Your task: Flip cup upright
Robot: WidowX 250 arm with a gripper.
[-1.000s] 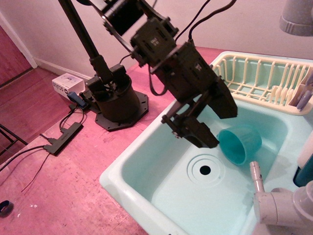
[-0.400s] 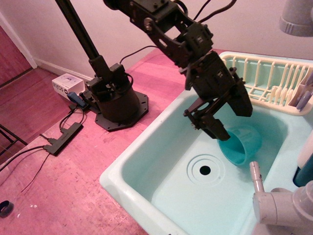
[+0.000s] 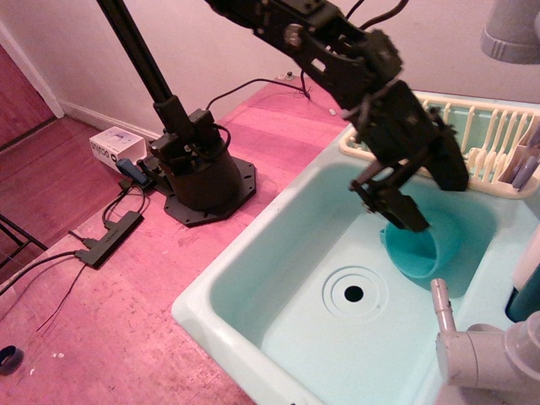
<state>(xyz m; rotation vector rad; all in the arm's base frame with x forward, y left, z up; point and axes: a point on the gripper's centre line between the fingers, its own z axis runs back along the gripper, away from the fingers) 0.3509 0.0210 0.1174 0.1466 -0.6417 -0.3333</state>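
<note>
The teal-green cup [image 3: 429, 251] lies on its side in the pale mint sink [image 3: 253, 278], right of the drain, with its open mouth facing the front left. My black gripper [image 3: 420, 219] hangs down into the sink right over the cup's upper left rim. Its near finger [image 3: 398, 207] touches or overlaps the rim. The other finger is in plain view to the right, above the back of the cup. The jaws look apart and hold nothing.
The drain ring [image 3: 354, 294] is in the sink floor, left of the cup. A cream dish rack [image 3: 460, 126] stands behind the sink. A grey faucet [image 3: 472, 350] juts in at the front right. A dark blue bottle [image 3: 527, 305] is at the right edge. The arm's base [image 3: 198, 173] stands on the pink counter.
My gripper has swung right and towards the back of the sink, from left of the cup to directly over its rim. The cup has shifted slightly to the right.
</note>
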